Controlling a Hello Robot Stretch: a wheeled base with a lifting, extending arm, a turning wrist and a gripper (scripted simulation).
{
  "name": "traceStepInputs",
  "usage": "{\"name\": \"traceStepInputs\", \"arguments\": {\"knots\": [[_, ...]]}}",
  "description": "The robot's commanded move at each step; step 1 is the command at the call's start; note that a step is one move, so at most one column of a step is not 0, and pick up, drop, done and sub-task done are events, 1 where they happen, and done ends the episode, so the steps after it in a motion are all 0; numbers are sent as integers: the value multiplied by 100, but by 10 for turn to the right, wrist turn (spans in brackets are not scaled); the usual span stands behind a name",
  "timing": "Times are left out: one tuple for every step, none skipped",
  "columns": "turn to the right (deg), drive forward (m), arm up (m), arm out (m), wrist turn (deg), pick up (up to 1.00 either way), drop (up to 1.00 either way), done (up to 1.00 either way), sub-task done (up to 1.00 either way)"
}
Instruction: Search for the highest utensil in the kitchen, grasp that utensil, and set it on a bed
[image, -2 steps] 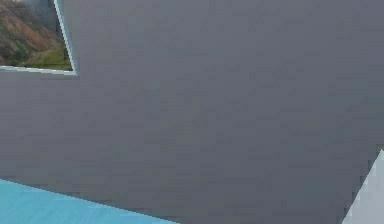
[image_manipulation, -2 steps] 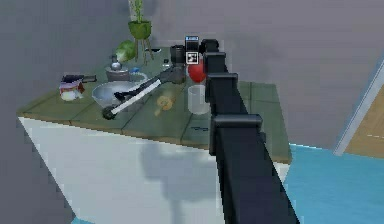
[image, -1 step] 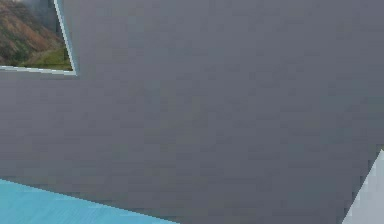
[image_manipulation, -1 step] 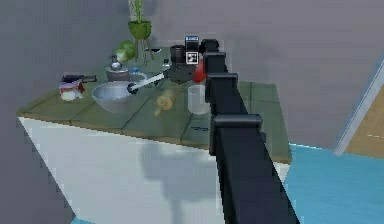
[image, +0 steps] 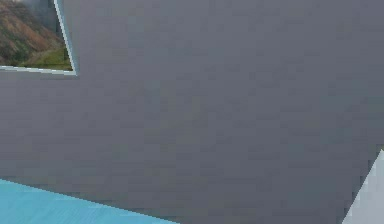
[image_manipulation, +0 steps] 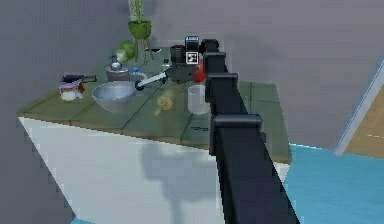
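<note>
Counter (image_manipulation: 100, 122) strip in front of bowl (image_manipulation: 113, 95) is bare. Left of bowl: small red-and-white item. Behind bowl: plant (image_manipulation: 139, 20), small clutter. Right of bowl: glass (image_manipulation: 196, 97), then arm (image_manipulation: 240, 140) blocks.

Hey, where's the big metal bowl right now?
In the arm side view, the metal bowl sits on the countertop, left of the arm, with a small red-and-white item just left of it.

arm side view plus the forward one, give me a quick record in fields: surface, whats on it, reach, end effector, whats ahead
surface: counter, green plank top, white sides
on it: bowl, cup, pot, plant, other small items
reach: arm extends across the counter top
end effector: end effector at the arm's far end among the items; cannot tell whether it holds anything
ahead: grey wall, picture at upper left
</note>
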Motion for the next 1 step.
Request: {"name": "traceStepInputs", "arguments": {"knots": [[0, 0, -12, 0, 0, 0, 0, 0, 0]]}}
